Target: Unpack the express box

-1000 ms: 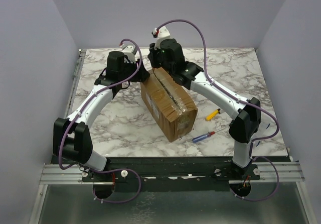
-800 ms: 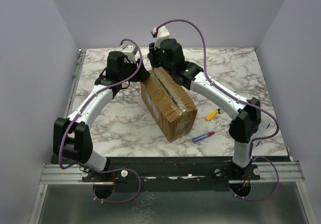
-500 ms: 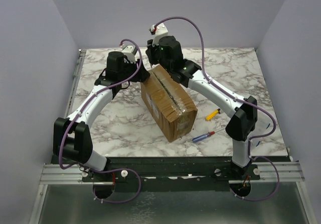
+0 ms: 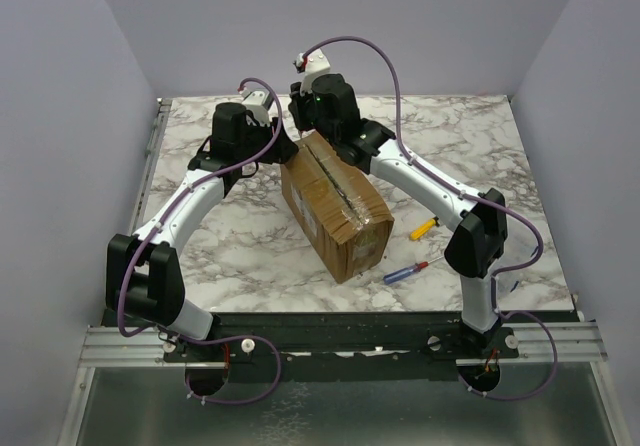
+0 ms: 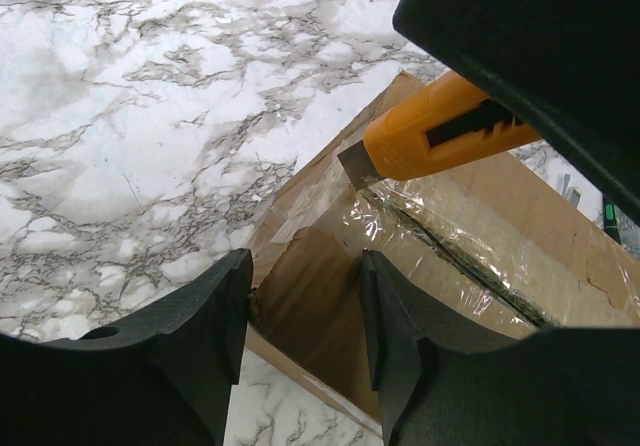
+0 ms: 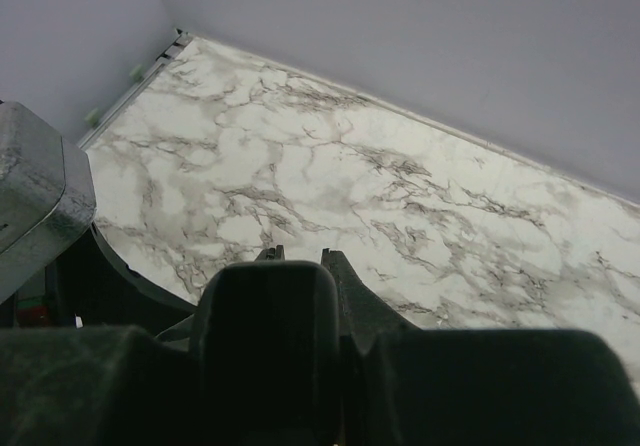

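Observation:
The express box (image 4: pixel 335 206), brown cardboard with glossy tape along its top seam, lies at an angle in the middle of the table. My left gripper (image 4: pixel 283 150) is at its far left corner. In the left wrist view its fingers (image 5: pixel 200 336) stand apart astride the brown end face of the express box (image 5: pixel 310 306), so it is open. My right gripper (image 4: pixel 306 132) hovers over the box's far end, shut on an orange utility knife (image 5: pixel 440 136). The blade tip (image 5: pixel 353 162) sits just above the taped seam (image 5: pixel 450 256). The right wrist view shows its fingertips (image 6: pixel 331 257) and bare table.
A yellow-handled tool (image 4: pixel 424 228) and a blue and red screwdriver (image 4: pixel 405 271) lie to the right of the box. Grey walls close in the marble table (image 4: pixel 230 246) on three sides. My right forearm (image 4: pixel 420 181) spans above the box's right side.
My right wrist has shifted a little left and back over the box's far end, with its elbow swinging left. My left jaws have narrowed slightly. The box has not moved.

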Tool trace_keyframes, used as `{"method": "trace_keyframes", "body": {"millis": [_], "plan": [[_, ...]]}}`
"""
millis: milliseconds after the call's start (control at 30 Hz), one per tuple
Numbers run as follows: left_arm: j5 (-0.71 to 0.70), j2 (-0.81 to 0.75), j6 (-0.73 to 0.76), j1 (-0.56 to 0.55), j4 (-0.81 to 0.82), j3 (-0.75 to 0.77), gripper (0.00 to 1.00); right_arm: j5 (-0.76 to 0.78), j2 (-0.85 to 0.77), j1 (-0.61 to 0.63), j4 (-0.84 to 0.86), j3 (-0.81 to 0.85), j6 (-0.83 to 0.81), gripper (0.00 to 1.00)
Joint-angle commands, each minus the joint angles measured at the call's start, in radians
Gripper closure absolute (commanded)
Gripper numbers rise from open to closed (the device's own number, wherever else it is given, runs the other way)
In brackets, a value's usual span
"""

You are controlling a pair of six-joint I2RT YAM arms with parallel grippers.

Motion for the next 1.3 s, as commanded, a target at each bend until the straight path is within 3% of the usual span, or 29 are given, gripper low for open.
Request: {"method": "trace_keyframes", "body": {"millis": [0,1267], "plan": [[-0.051,0.047,0.027,0.018,-0.136,-0.054,0.51,0.009,0.001,-0.004,-0.026,0.008,-0.025,1.0],[-0.101,0.122,0.003,0.036,-0.17,-0.042,0.59,0.043,-0.132,-0.004,-0.088,-0.142,0.009,1.0]]}}
